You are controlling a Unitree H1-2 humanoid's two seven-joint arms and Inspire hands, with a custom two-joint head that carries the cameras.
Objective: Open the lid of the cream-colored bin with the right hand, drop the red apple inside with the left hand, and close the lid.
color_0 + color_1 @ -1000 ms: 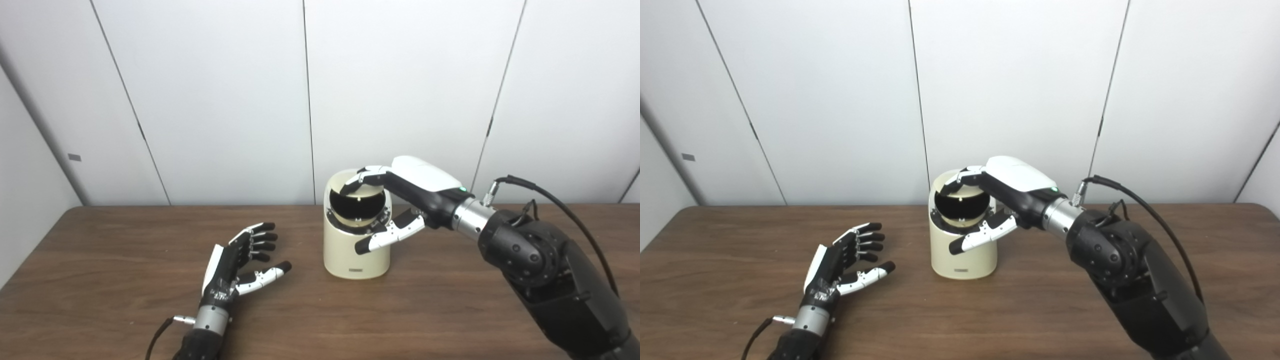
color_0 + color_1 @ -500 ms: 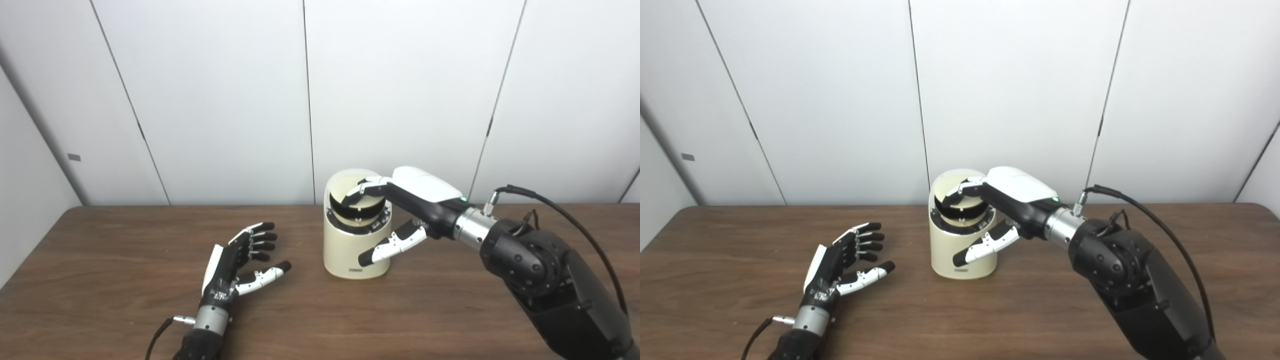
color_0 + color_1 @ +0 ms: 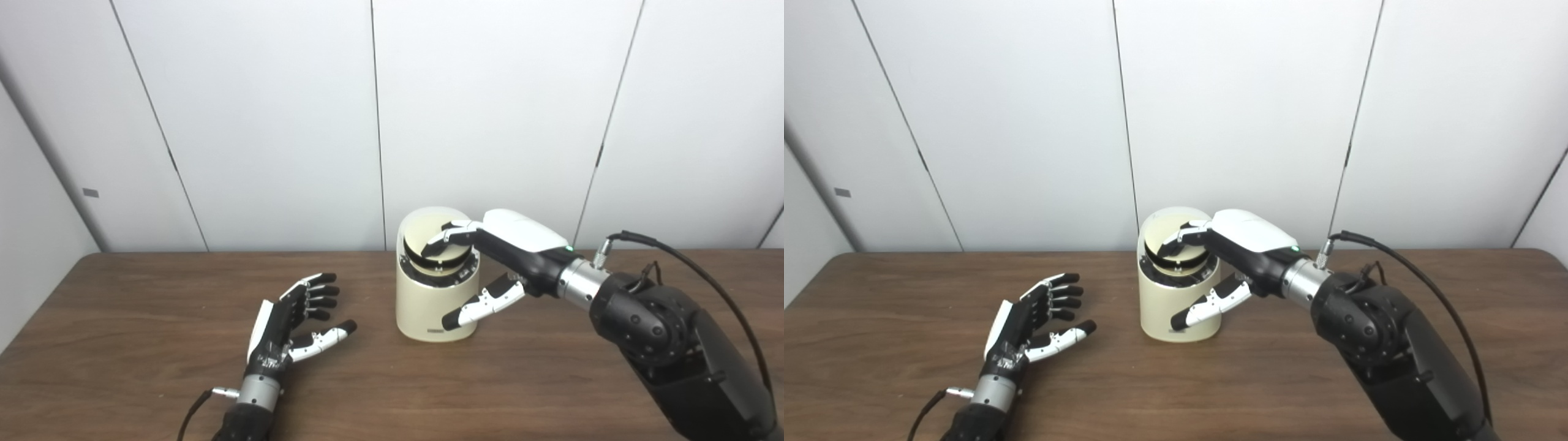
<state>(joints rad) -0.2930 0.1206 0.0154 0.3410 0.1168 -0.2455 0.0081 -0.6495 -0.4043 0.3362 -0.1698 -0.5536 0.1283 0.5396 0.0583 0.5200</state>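
So lid [image 3: 438, 245] on cream bin [image 3: 436, 303] is lower than 1s ago, gap nearly shut. R hand [image 3: 490, 263] fingers pressing on lid, not gripping. No apple visible, prob inside. L hand [image 3: 294, 324] left of bin, open and empty above surface [image 3: 153, 367].

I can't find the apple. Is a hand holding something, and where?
No apple shows. The left hand holds nothing. The right hand's fingers press the bin's lid.
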